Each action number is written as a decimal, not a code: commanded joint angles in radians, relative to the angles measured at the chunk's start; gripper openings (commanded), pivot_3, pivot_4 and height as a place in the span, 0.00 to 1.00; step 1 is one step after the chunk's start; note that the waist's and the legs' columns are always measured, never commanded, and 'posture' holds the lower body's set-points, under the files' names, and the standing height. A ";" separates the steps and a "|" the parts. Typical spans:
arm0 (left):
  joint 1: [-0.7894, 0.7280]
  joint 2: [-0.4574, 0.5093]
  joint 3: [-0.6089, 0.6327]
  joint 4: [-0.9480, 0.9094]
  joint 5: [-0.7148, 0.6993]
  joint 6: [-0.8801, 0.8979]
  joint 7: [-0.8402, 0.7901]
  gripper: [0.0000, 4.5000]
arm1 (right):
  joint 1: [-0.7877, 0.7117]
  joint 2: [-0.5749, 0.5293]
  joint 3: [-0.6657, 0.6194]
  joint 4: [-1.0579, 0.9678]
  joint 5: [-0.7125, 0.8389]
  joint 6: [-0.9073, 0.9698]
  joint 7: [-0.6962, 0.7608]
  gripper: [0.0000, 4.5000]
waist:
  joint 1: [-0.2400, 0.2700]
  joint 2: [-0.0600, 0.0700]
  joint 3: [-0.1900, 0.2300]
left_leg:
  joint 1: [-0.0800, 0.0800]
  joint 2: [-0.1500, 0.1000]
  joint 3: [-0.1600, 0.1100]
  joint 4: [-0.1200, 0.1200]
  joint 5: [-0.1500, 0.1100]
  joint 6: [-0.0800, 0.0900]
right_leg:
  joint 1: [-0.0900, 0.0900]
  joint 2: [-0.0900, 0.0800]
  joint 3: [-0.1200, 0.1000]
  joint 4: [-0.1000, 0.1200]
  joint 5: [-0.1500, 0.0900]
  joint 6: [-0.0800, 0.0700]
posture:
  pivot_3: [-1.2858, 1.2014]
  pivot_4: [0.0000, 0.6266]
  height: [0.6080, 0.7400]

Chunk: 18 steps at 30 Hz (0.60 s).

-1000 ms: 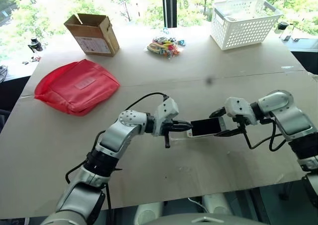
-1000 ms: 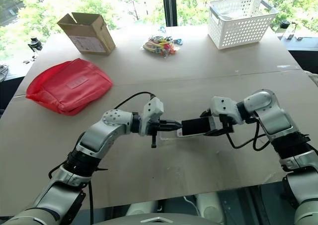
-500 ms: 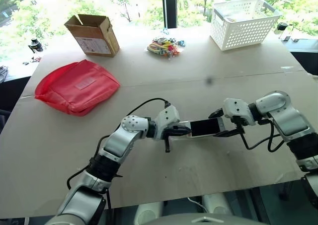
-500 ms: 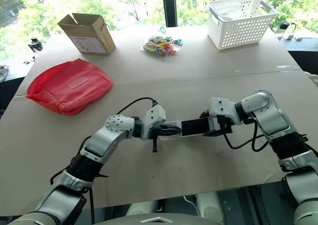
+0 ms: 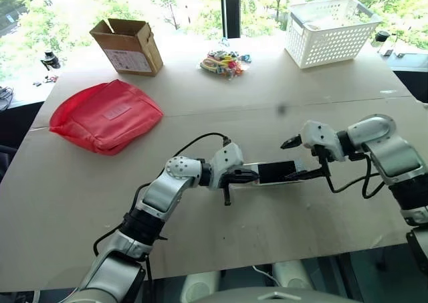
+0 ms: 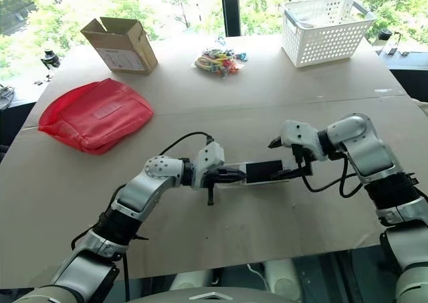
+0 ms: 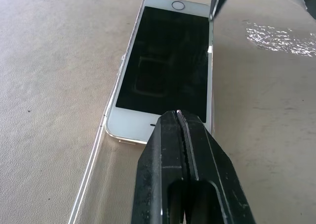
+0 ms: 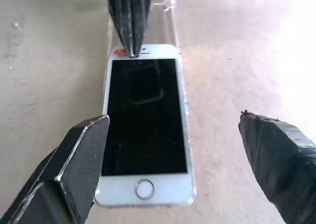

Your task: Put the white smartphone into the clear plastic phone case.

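Note:
The white smartphone (image 8: 145, 120) lies screen up on the table, on the clear plastic phone case (image 8: 170, 21). The case sticks out past the phone's earpiece end, and I cannot tell whether the phone is seated in it. My left gripper (image 7: 178, 116) is shut, its tips pressing on the phone's earpiece end; it also shows in the head view (image 5: 251, 176). My right gripper (image 5: 301, 158) is open just above the home-button end, one finger on each side, holding nothing.
A red fabric pouch (image 5: 107, 116) lies at the left. A cardboard box (image 5: 127, 45), a pile of small colourful items (image 5: 224, 62) and a white basket (image 5: 331, 22) stand along the far edge. The phone sits mid-table, towards the near edge.
My right gripper has opened, let go of the phone and risen a little. The phone has come down flat onto the case. My left gripper stays shut at its end.

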 commanded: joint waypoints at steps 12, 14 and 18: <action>-0.030 0.008 0.033 -0.128 -0.003 0.049 0.008 0.00 | 0.099 -0.095 0.056 -0.045 -0.142 -0.072 -0.051 0.02 | 0.011 0.000 0.000 | 0.000 0.000 0.003 0.000 0.000 0.000 | 0.001 0.001 -0.001 0.000 0.000 0.000 | 0.52 0.24 1.00; -0.057 0.033 0.065 -0.181 -0.019 0.089 0.008 0.00 | 0.084 -0.081 0.061 -0.070 -0.142 -0.051 -0.050 0.02 | 0.011 0.000 0.000 | 0.000 0.000 0.003 0.001 0.000 0.000 | 0.001 0.001 -0.001 0.000 0.000 0.000 | 0.52 0.24 1.00; -0.102 0.161 0.112 -0.254 0.011 0.160 0.002 0.00 | 0.071 -0.074 0.069 -0.089 -0.153 -0.032 -0.046 0.02 | 0.009 0.000 0.001 | 0.000 0.000 0.002 0.000 0.000 0.000 | 0.000 0.001 -0.001 0.000 0.000 0.000 | 0.52 0.24 1.00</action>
